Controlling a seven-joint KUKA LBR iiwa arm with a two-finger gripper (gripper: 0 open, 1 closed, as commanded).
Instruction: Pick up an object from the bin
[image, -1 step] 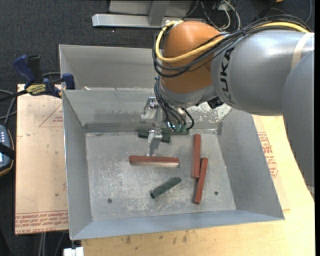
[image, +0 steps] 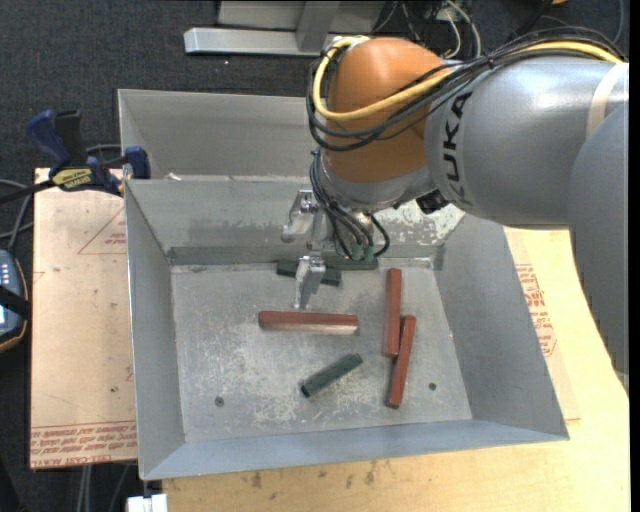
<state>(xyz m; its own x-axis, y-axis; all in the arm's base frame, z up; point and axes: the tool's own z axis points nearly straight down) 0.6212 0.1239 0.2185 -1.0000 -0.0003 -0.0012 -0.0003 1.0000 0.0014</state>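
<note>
Jaw state first: you could not tell from this angle whether the gripper (image: 305, 296) had its jaws apart or together, since the orange-covered wrist and its cables stood over them. It hung low in the bin (image: 150, 330), toward the back edge of the floor and about midway between the left and right walls. Just in front of its tip lay a reddish-brown bar (image: 308, 321), flat and running side to side near the middle of the floor. Tip and bar looked close but apart. Behind the gripper, by the back edge, sat a small dark green piece (image: 296, 268), partly hidden, possibly a short block like the dark green block (image: 332, 375) that lay toward the front edge. Two red bars (image: 393, 312) lay toward the right wall, touching along part of their length.

If you went for the reddish-brown bar, I judged it stiff, light and fairly smooth, not fragile. You would take it across its narrow width near the middle, so that it stayed level. A hold near one end would likely let it swing.
</note>
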